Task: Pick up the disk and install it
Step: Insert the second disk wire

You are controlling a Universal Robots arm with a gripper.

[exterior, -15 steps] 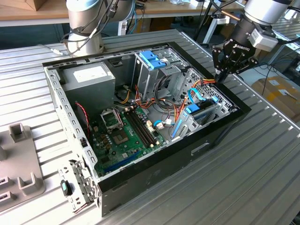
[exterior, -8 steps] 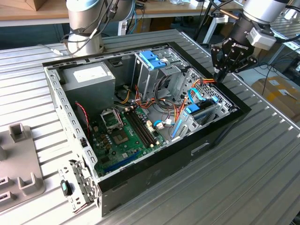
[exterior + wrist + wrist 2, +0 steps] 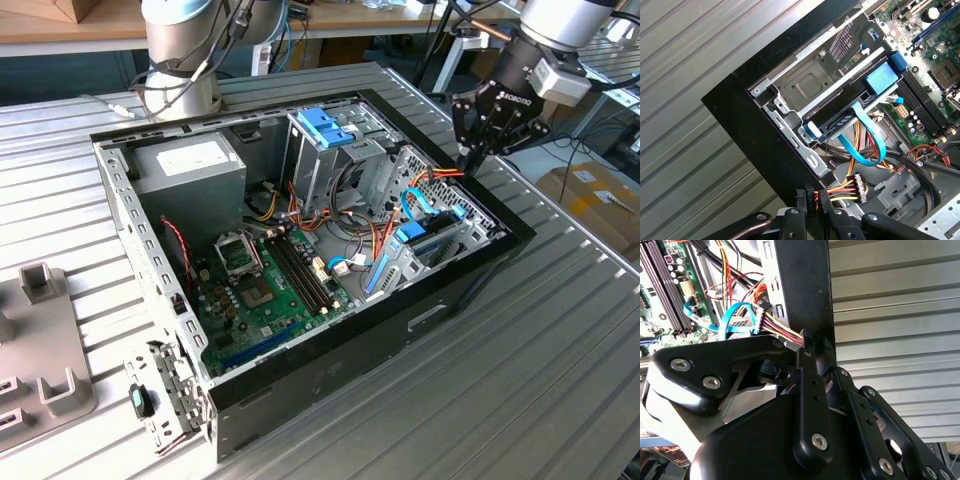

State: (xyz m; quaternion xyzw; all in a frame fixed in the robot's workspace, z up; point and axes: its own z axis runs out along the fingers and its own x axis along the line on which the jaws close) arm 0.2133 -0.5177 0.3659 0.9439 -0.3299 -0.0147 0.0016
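Observation:
The disk (image 3: 432, 242) stands on edge in a drive bay inside the open computer case (image 3: 330, 385), near the corner on the exterior view's right. It is dark, with blue carrier parts at both ends. In the first wrist view the disk (image 3: 842, 119) sits under a metal bracket, and a blue ribbon cable (image 3: 871, 142) loops from it. My gripper (image 3: 470, 158) hangs over the case's rim, apart from the disk. Its fingertips (image 3: 801, 196) are drawn together right at the black wall, around a bundle of orange and yellow wires (image 3: 842, 189). The gripper (image 3: 814, 344) holds these wires.
A tall metal cage with a blue bracket (image 3: 325, 128) stands mid-case. The motherboard (image 3: 265, 285) and power supply (image 3: 190, 165) fill the rest. Grey fixtures (image 3: 45, 350) and a loose metal bracket (image 3: 165, 395) lie on the ribbed table at the exterior view's left.

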